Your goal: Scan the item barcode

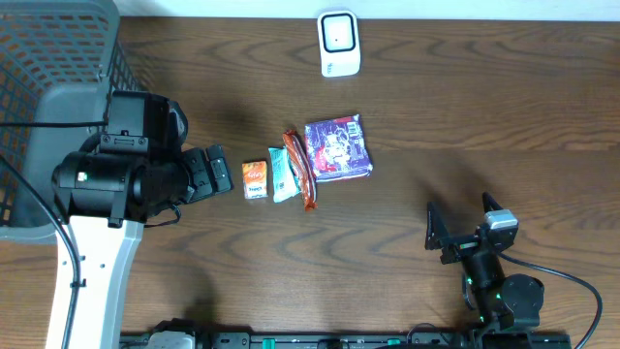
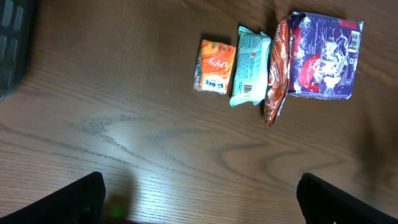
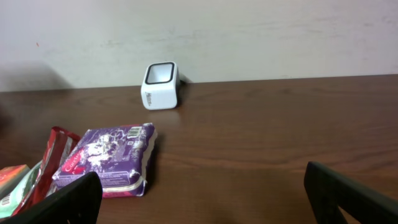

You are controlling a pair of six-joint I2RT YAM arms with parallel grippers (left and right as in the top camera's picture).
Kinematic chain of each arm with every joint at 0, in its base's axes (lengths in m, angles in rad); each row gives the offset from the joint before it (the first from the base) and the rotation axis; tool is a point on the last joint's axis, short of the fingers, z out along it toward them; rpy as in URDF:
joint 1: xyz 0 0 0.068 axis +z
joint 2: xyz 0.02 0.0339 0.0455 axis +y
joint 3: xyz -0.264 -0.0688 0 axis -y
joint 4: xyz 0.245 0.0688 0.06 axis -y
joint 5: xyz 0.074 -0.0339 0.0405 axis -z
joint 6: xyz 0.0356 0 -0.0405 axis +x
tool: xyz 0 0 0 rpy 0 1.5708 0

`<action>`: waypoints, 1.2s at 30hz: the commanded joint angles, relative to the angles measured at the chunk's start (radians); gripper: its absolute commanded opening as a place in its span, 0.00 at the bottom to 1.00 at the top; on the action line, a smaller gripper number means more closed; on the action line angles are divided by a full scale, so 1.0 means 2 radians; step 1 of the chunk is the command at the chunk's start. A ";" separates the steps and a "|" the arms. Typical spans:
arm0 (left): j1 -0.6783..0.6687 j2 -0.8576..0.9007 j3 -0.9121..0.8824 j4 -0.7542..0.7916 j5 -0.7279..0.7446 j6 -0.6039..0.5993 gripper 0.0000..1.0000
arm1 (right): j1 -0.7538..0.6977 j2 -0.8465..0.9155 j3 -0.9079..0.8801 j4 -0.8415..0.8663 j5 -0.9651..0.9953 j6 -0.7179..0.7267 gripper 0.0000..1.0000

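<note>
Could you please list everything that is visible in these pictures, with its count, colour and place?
scanner: 1, white, far side of the table, middle
purple packet: 1, purple, right end of the row at the centre
red packet: 1, red, between the purple and teal ones
teal packet: 1, teal, between the red and orange ones
orange packet: 1, orange, left end of the row
basket: 1, grey, far left corner
table: 1, dark brown wood
left pincer: 1, black, open, near the orange packet
right pincer: 1, black, open, near right side

left hand (image 1: 221, 174) wide open, empty, right hand (image 1: 463, 228) wide open, empty
</note>
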 commanded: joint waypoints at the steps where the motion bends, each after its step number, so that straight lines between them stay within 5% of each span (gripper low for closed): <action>1: 0.002 0.000 -0.003 -0.002 0.001 0.010 0.98 | -0.002 -0.003 -0.002 0.000 0.000 -0.006 0.99; 8: 0.002 0.000 -0.003 -0.002 0.001 0.010 0.98 | -0.002 -0.003 -0.002 0.003 0.011 0.001 0.99; 12: 0.002 0.000 -0.003 -0.002 0.001 0.010 0.98 | -0.002 -0.003 -0.002 0.044 -0.059 0.096 0.99; 20: 0.002 0.000 -0.003 -0.002 0.001 0.010 0.98 | -0.002 -0.003 -0.002 0.219 -0.106 0.207 0.99; 26: 0.002 0.000 -0.003 -0.002 0.001 0.010 0.98 | -0.002 -0.001 0.006 0.370 -0.024 0.318 0.99; 31: 0.002 0.000 -0.003 -0.002 0.001 0.010 0.98 | -0.002 0.066 0.135 0.298 -0.027 0.235 0.99; 36: 0.002 0.000 -0.003 -0.002 0.001 0.010 0.98 | -0.002 0.227 0.324 0.082 -0.067 0.101 0.99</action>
